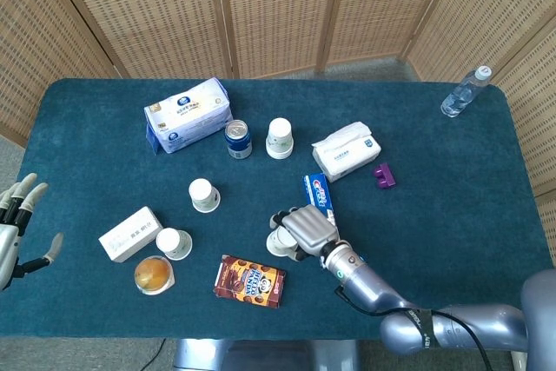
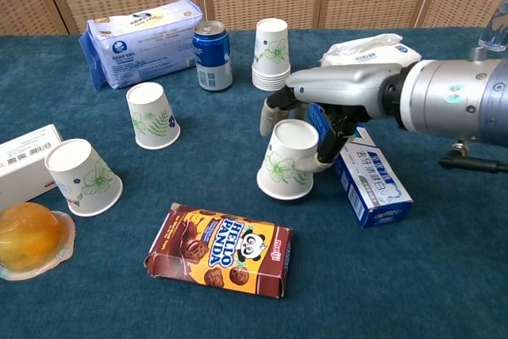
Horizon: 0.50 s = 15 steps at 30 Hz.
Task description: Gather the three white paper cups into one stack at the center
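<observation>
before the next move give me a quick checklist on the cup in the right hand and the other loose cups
1. Right robot hand grips the held cup: ok, fingers wrap its upper part.
2. Held cup set flat on the table: cannot tell; it stands upside down, slightly tilted, rim at or near the cloth.
3. Room around it: not ok, the blue box sits close on one side and the cookie box just in front.
4. Other loose cups upright for stacking: ok, the middle cup and the near cup both stand upside down.
5. Left robot hand free: ok, open at the table edge.
</observation>
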Available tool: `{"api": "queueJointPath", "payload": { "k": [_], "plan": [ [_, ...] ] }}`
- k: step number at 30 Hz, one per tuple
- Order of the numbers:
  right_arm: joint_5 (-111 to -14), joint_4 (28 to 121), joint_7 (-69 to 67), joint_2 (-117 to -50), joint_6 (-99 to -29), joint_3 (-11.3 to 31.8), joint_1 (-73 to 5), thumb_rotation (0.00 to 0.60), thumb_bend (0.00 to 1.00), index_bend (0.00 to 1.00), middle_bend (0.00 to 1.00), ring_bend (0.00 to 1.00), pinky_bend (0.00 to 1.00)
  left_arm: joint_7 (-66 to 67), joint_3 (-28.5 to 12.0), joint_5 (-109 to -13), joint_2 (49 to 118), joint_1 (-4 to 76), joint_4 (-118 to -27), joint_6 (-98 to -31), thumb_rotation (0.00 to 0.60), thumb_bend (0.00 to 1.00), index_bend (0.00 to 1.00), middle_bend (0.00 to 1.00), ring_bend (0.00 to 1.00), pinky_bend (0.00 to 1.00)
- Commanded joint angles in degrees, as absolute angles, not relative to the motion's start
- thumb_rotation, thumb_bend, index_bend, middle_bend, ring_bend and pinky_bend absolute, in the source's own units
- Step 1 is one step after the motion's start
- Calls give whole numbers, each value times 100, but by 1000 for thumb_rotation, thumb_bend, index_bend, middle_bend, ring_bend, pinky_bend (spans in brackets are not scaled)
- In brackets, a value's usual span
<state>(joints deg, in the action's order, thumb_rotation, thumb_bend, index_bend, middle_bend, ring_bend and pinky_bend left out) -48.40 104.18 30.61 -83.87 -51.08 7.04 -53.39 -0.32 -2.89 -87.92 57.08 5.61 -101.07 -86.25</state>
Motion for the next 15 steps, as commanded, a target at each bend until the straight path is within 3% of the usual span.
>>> {"api": "queueJointPath", "payload": {
  "k": [1,8,15],
  "plan": [
    [-4737,10464,3144,-8320,-5179,659,-5365,600,358,178,282,278,677,-41,-289,-8784,5715,564,-10092,-8618,355,465,0,24,5,115],
    [-4480,10821,3386,-8007,-5300,518,-5410,600,359,54,210,212,635,-65,-293,-8797,5743,593,-10061,-8592,355,465,0,24,3,115],
    [-4744,11403,3187,-7548,-5621,454,-5184,600,360,20,203,201,634,-20,-276,-8805,5710,640,-10095,-8501,357,465,0,19,0,115]
  ]
}}
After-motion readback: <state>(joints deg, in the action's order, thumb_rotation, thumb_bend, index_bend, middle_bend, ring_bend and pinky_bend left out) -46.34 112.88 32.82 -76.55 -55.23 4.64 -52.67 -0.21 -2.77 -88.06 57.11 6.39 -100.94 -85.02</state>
